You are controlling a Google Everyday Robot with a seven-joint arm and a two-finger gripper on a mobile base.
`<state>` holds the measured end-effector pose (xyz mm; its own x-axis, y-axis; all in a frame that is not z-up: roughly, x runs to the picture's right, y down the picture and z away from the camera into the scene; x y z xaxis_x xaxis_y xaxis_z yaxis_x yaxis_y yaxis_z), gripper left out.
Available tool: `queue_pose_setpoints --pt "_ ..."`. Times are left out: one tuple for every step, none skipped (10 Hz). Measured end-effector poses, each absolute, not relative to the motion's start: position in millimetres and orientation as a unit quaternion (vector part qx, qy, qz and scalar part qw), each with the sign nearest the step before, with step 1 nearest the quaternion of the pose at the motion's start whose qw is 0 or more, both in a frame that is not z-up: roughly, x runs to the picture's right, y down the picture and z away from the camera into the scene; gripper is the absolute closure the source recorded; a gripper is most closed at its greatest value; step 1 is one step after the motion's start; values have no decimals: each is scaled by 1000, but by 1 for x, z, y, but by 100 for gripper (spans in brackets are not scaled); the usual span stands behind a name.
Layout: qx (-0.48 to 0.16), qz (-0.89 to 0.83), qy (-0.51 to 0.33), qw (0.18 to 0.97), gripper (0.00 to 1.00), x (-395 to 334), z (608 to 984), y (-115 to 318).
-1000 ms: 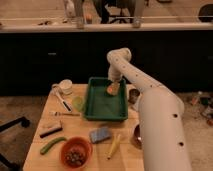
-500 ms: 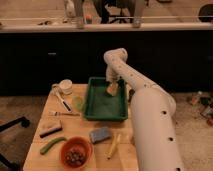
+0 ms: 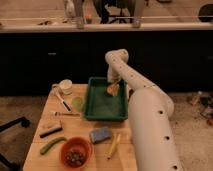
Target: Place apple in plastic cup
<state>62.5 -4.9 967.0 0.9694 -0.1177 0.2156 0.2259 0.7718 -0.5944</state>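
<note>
- My gripper hangs over the far right corner of the green tray, jaws wide.
- The apple is directly under them; contact I cannot tell.
- The plastic cup stands just left of the tray.

Apple by gripper, plastic cup apart

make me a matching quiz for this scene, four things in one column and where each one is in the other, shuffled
Things:
1. gripper
2. white mug
3. orange bowl
4. blue sponge

Places:
a. at the front edge of the table
b. over the right rear part of the green tray
c. at the table's rear left corner
d. just in front of the green tray

Pairs: 1-b, 2-c, 3-a, 4-d
</note>
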Motion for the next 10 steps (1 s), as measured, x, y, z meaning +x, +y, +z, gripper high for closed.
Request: queue_pose_setpoints --pt "-326 -83 -84 938 20 69 968 -6" --pt "-328 -78 -84 938 20 73 970 -6" --pt "-330 -75 -83 937 20 76 972 -5" --pt "-334 -76 -81 936 20 77 974 -4" --pt "-337 -78 -79 935 20 76 977 -3" --pt "-341 -81 -77 933 20 75 978 -2" --pt "-344 -86 -75 932 20 73 979 -1" --pt "-347 -90 -73 931 20 72 980 1" --pt "-348 -93 -72 930 20 71 980 2" --pt "-350 -96 -71 929 20 70 981 3"
